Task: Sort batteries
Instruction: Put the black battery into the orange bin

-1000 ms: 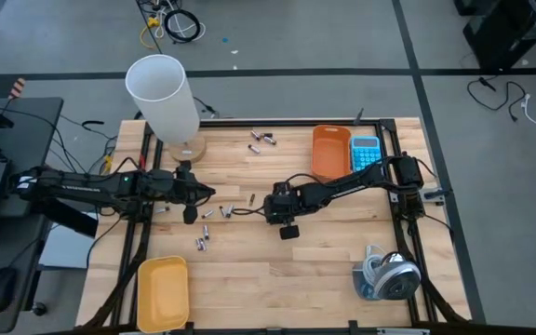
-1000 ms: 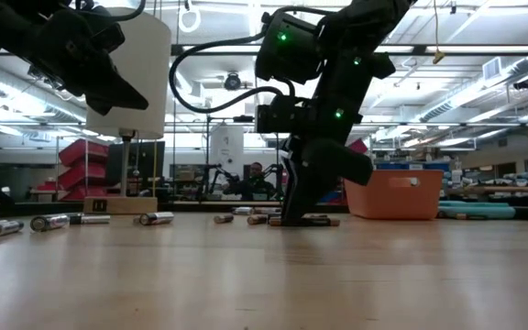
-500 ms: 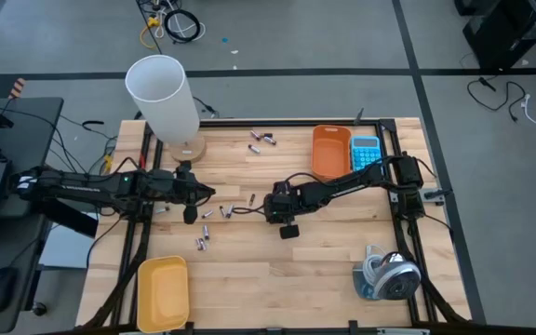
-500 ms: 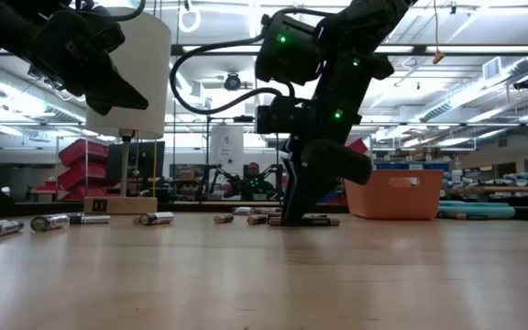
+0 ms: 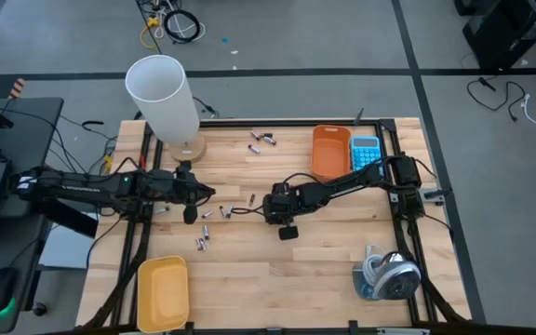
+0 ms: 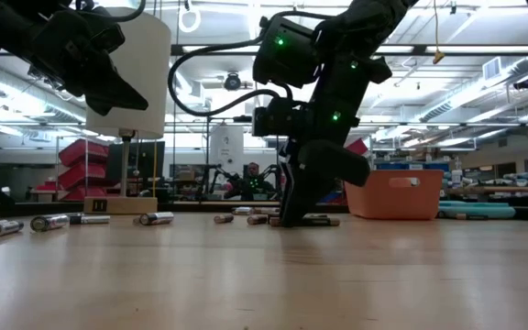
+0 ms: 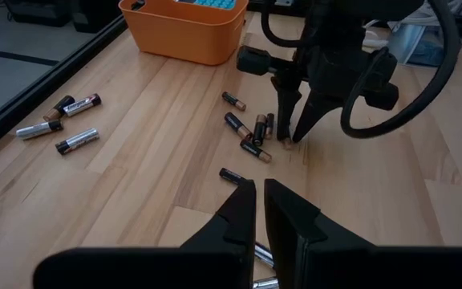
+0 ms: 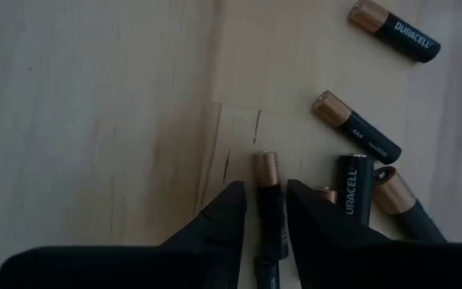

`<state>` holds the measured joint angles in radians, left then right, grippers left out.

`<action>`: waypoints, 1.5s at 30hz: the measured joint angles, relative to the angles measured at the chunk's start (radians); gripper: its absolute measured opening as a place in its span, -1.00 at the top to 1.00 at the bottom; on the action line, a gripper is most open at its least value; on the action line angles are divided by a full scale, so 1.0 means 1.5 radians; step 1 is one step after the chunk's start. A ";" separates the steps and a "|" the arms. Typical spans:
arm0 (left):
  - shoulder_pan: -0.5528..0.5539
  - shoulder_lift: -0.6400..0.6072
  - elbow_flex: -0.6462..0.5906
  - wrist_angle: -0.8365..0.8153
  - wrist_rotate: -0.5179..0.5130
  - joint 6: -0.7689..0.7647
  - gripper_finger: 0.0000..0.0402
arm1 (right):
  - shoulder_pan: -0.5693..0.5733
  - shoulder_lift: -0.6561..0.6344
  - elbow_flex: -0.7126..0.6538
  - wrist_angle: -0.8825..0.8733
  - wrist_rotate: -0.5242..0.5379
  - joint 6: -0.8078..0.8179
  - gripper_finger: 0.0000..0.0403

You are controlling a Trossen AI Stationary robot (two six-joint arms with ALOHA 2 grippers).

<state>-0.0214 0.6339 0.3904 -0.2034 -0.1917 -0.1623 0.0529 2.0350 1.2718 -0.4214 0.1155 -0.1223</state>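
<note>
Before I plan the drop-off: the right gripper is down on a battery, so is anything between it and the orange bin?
A few loose batteries. The right gripper straddles one battery; loose batteries lie between there and the orange bin. Other batteries lie beside it.

The right arm reaches in from the right edge toward the middle of the surface [image 5: 249, 279], wrist bent steeply down, its right gripper [image 8: 260, 210] lowered with fingertips at the wood and part open around a battery [image 8: 268, 193] lying between them. The left arm stretches level from the left side, its left gripper [image 7: 258, 201] hovering above the surface, fingers nearly together, holding nothing.
</note>
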 joint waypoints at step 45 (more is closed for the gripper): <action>0.000 0.000 -0.034 0.017 0.000 -0.052 0.85 | -0.028 -0.106 -0.005 -0.044 -0.052 0.077 0.97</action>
<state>-0.0213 0.6342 0.3397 -0.1774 -0.1913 -0.2401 0.0109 1.8759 1.2640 -0.4871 0.0378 -0.0062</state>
